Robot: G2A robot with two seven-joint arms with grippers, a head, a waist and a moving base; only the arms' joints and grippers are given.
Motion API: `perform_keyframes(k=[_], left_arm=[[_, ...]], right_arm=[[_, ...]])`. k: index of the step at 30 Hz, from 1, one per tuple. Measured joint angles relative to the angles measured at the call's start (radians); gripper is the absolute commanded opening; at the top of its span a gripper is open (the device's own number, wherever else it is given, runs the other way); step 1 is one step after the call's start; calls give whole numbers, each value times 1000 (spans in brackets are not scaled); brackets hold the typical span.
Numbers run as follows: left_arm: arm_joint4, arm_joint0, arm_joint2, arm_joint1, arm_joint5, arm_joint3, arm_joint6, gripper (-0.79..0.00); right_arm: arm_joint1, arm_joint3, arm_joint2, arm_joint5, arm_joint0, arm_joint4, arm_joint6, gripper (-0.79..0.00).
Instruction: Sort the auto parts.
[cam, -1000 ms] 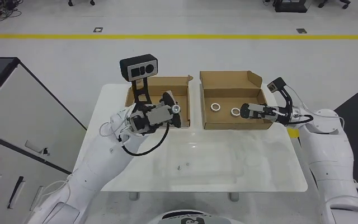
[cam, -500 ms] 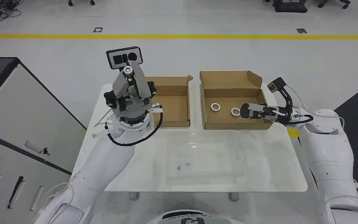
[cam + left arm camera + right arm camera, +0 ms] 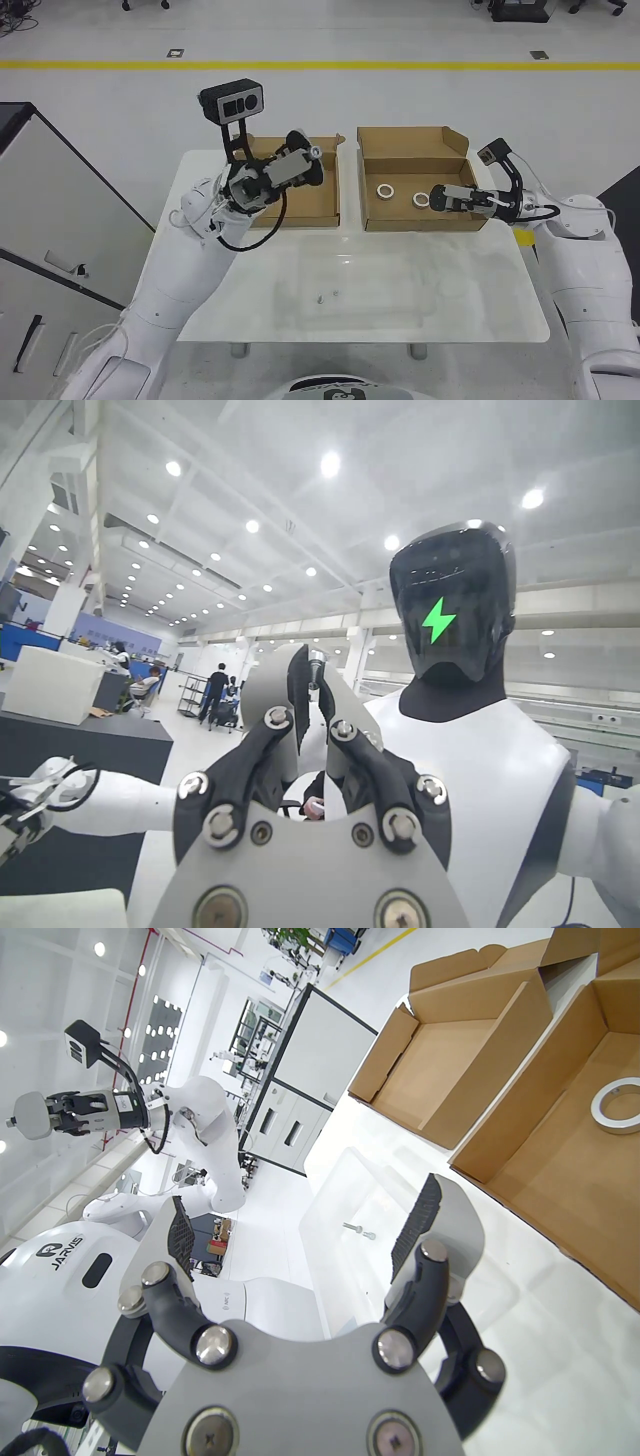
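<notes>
My left gripper (image 3: 312, 680) is shut on a small threaded bolt (image 3: 314, 670). In the top view that left gripper (image 3: 312, 155) is held up above the back of the left cardboard box (image 3: 305, 202); the right wrist view has it (image 3: 30, 1120) raised high with the bolt (image 3: 9, 1123) at its tip. My right gripper (image 3: 300, 1228) is open with nothing between its fingers, and it hangs (image 3: 428, 199) above the right cardboard box (image 3: 455, 172). Two metal rings (image 3: 384, 190) (image 3: 421, 200) lie on that box's floor, one right at the gripper's tip in the top view.
A clear shallow tray (image 3: 400, 262) sits on the white table (image 3: 470, 290) in front of the boxes, with a couple of small screws (image 3: 327, 296) in it. The same screws (image 3: 359, 1229) lie beyond my right fingers. A light grey cabinet (image 3: 40, 190) stands left of the table.
The left arm has swung with the bolt: from over the left box's front, up toward the camera, then to above the box's back. The right arm has not moved.
</notes>
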Motion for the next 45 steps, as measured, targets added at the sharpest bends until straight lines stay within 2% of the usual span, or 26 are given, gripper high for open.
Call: perform_keyframes(k=[3, 10, 15, 20, 34, 39, 45], left_arm=[[10, 10, 4, -3, 1, -19, 24, -785], [-185, 34, 22, -15, -14, -52, 32, -785], [-294, 36, 23, -23, -18, -53, -8, -785], [-236, 33, 1, -24, -5, -35, -46, -785], [50, 48, -38, -25, 25, -34, -21, -785], [-5, 60, -27, -30, 11, -60, 1, -785], [-163, 66, -14, -35, -4, -73, -48, -785]], right_arm=[[0, 0, 0, 0, 0, 0, 0, 0], [0, 0, 0, 0, 0, 0, 0, 0], [0, 0, 0, 0, 0, 0, 0, 0], [0, 0, 0, 0, 0, 0, 0, 0], [0, 0, 0, 0, 0, 0, 0, 0], [0, 0, 0, 0, 0, 0, 0, 0], [0, 0, 0, 0, 0, 0, 0, 0]])
